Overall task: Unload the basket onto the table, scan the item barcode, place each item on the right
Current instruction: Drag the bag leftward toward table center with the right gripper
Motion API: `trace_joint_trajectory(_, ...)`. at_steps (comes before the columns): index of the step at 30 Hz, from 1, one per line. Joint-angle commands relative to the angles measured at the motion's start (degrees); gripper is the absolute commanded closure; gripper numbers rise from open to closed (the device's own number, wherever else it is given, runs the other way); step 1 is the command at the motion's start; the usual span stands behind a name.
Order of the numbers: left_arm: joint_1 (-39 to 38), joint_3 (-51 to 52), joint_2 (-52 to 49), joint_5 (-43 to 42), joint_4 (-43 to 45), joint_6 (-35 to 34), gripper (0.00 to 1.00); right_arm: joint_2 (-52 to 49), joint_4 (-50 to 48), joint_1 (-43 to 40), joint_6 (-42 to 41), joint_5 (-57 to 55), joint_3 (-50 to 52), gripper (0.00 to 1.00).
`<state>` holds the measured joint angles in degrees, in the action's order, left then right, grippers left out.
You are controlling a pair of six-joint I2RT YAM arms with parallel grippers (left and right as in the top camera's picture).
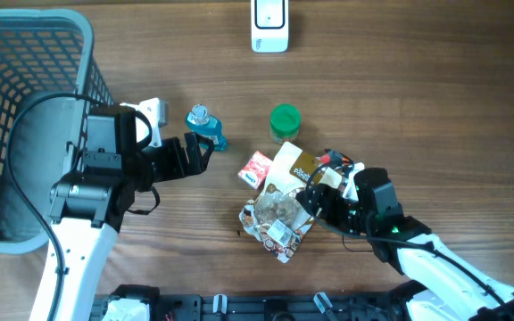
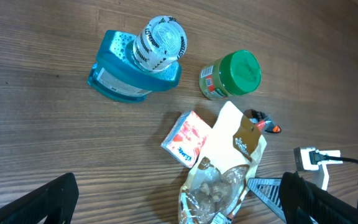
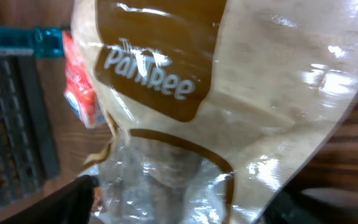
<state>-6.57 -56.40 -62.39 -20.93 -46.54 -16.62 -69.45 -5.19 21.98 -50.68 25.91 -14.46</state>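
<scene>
Right gripper (image 1: 310, 198) sits wide around the snack bag (image 1: 279, 214), centre frame on the bench (image 1: 418, 89); can't tell if I've got it pinched. Left gripper (image 1: 196, 153) is wide open, empty. I reckon it's the grab step: next needs a firm hold, then barcode toward the scanner (image 1: 269, 24), top centre.

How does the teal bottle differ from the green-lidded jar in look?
The teal bottle has a white printed cap; the jar has a plain green lid. The bottle's body is broad and teal, the jar's round and smaller. Both appear to stand upright on the table.
</scene>
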Motion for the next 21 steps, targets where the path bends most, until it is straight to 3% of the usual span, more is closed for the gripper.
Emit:
trace_joint_trajectory(1, 0.31, -0.15, 0.35, -0.46, -0.04, 1.20, 0.00, -0.83, -0.61, 0.09, 5.33, -0.07, 0.98, 0.41)
trace_joint_trajectory(7, 0.31, -0.15, 0.35, -0.46, -0.02, 1.20, 0.00, -0.83, -0.90, 0.09, 5.75, -0.07, 0.98, 0.93)
trace_joint_trajectory(18, 0.31, -0.15, 0.35, -0.44, -0.04, 1.20, 0.00, 2.99, -4.26, 0.09, 9.35, 6.19, 0.96, 0.95)
trace_joint_trajectory(21, 0.31, -0.15, 0.35, -0.46, -0.04, 1.20, 0.00, 5.53, -5.77, 0.09, 5.97, 10.23, 0.96, 0.95)
